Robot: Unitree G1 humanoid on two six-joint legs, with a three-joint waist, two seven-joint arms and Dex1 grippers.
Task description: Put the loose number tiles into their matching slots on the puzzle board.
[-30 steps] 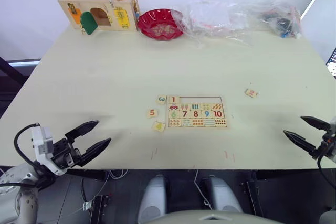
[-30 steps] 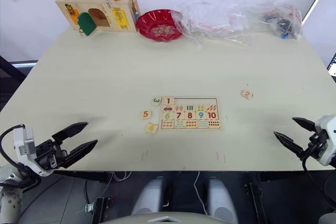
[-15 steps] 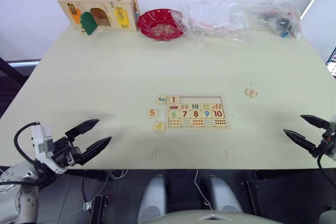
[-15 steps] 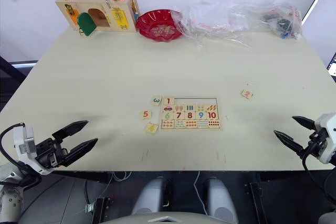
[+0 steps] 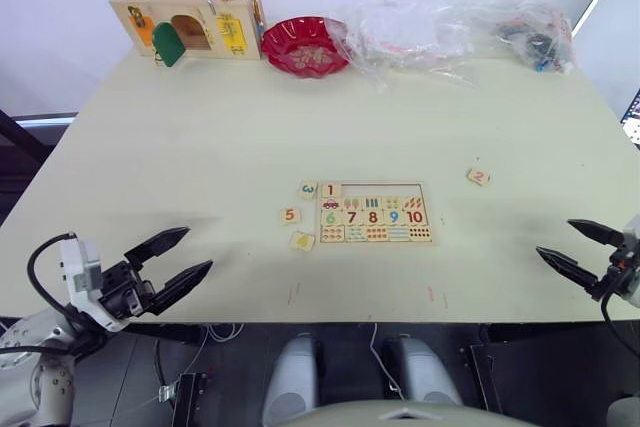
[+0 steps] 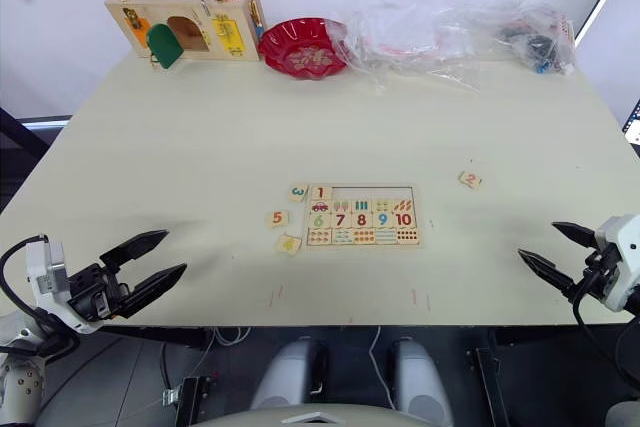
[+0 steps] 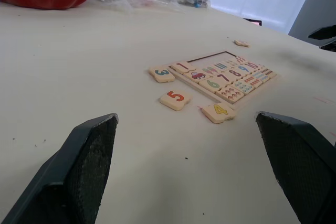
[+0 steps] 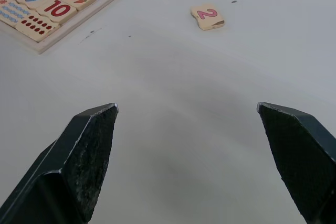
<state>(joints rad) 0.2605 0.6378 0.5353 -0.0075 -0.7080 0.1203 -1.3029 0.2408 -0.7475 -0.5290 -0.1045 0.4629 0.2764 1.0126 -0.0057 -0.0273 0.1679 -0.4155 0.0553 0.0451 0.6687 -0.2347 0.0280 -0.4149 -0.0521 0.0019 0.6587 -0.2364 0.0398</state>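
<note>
The puzzle board point(image 5: 375, 213) lies flat mid-table, its top row of slots point(image 5: 385, 190) holding a 1 tile point(image 5: 331, 190) at the left end. Three loose tiles lie just left of it: a 3 tile point(image 5: 308, 189), a 5 tile point(image 5: 290, 215) and a 4 tile point(image 5: 302, 241). To the board's right, apart from it, rests a 2 tile point(image 5: 478, 177). My left gripper point(image 5: 182, 258) hovers open at the table's near left edge. At the near right edge my right gripper point(image 5: 572, 243) is open too, short of the 2 tile point(image 8: 207, 16).
Along the far edge stand a wooden box with coloured doors point(image 5: 190, 17), a red bowl point(image 5: 305, 45) and crumpled clear plastic bags point(image 5: 455, 29). Bare tabletop point(image 5: 200, 137) surrounds the board.
The right gripper has shifted very slightly inward over the table edge. The left gripper and the tiles have not moved.
</note>
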